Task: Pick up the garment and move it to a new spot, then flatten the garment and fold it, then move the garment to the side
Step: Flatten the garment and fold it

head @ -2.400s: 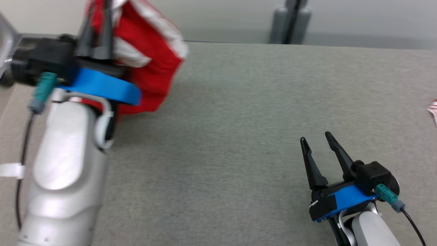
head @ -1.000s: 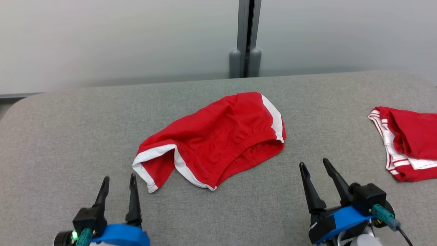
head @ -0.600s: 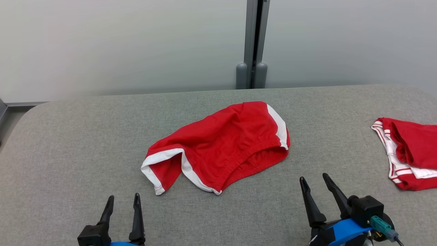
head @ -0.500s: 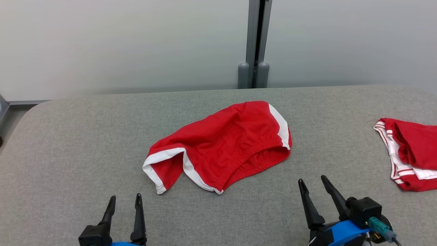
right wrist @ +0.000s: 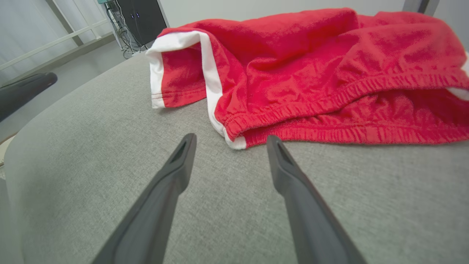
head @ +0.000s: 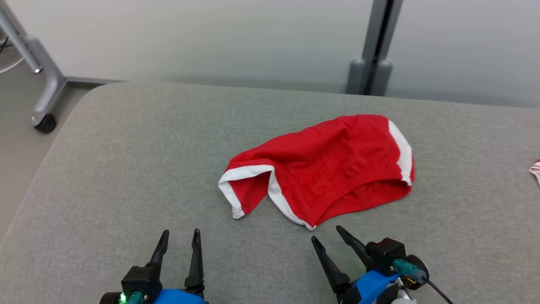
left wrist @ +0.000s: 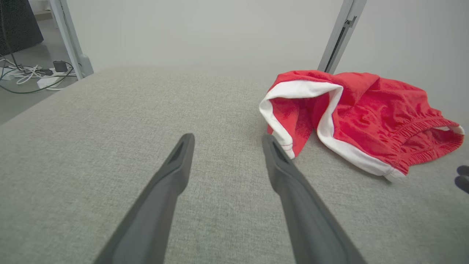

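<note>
Red shorts with white trim (head: 329,169) lie crumpled on the grey padded table (head: 126,169), waistband toward me, one leg opening folded at the left. My left gripper (head: 180,237) stands open near the front edge, left of and short of the shorts (left wrist: 366,113). My right gripper (head: 327,234) is open too, just in front of the waistband's near corner. In the right wrist view the shorts (right wrist: 300,69) lie just past the open fingertips (right wrist: 229,141). Nothing sits between either pair of fingers.
A sliver of another red-and-white garment (head: 535,171) shows at the table's right edge. A grey post (head: 373,63) stands behind the table, and a wheeled metal stand leg (head: 42,88) is on the floor at the far left. Cables (left wrist: 29,75) lie on the floor.
The head camera has turned left, so the shorts and the second garment sit further right in view. 2.4 s ago my left gripper held the shorts aloft; they now lie released on the table.
</note>
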Controlling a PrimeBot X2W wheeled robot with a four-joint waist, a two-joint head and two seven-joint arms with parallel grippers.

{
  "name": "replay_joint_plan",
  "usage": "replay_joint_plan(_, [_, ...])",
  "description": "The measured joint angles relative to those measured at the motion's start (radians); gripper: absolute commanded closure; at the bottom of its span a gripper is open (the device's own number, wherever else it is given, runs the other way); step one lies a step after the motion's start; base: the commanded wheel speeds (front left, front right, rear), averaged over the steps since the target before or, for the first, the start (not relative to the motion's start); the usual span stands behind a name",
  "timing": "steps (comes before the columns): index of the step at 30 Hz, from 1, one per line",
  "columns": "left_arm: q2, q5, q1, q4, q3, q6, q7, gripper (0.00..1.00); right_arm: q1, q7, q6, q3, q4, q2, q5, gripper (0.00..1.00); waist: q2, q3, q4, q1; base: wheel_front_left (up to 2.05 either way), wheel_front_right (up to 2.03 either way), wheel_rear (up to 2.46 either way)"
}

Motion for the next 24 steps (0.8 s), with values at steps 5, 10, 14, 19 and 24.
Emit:
replay_joint_plan(5, [0.000, -0.012, -0.002, -0.013, -0.009, 0.009, 0.000, 0.00, -0.044, 0.000, 0.000, 0.018, 0.056, -0.012, 0.035, 0.00, 0.0000, 0.048, 0.050, 0.0000, 0.00, 0.00, 0.00])
replay_joint_plan(10, [0.000, -0.016, -0.022, -0.023, -0.017, 0.017, 0.000, 0.00, -0.073, 0.000, 0.000, 0.026, 0.080, -0.026, 0.046, 0.00, 0.0000, 0.091, 0.080, 0.0000, 0.00, 0.00, 0.00])
replay_joint_plan(14, [0.000, -0.025, -0.041, -0.025, -0.029, 0.022, 0.000, 0.00, -0.090, 0.000, 0.000, 0.028, 0.081, -0.029, 0.047, 0.00, 0.0000, 0.113, 0.091, 0.0001, 0.00, 0.00, 0.00])
replay_joint_plan(19, [0.000, -0.032, -0.062, -0.026, -0.049, 0.027, 0.000, 0.00, -0.097, 0.000, 0.000, 0.032, 0.066, -0.029, 0.050, 0.00, 0.0000, 0.126, 0.097, 0.0000, 0.00, 0.00, 0.00])
replay_joint_plan(24, [0.000, -0.033, -0.070, -0.027, -0.057, 0.028, 0.000, 0.00, -0.102, 0.000, 0.000, 0.027, 0.053, -0.029, 0.046, 0.00, 0.0000, 0.133, 0.101, 0.0000, 0.00, 0.00, 0.00])
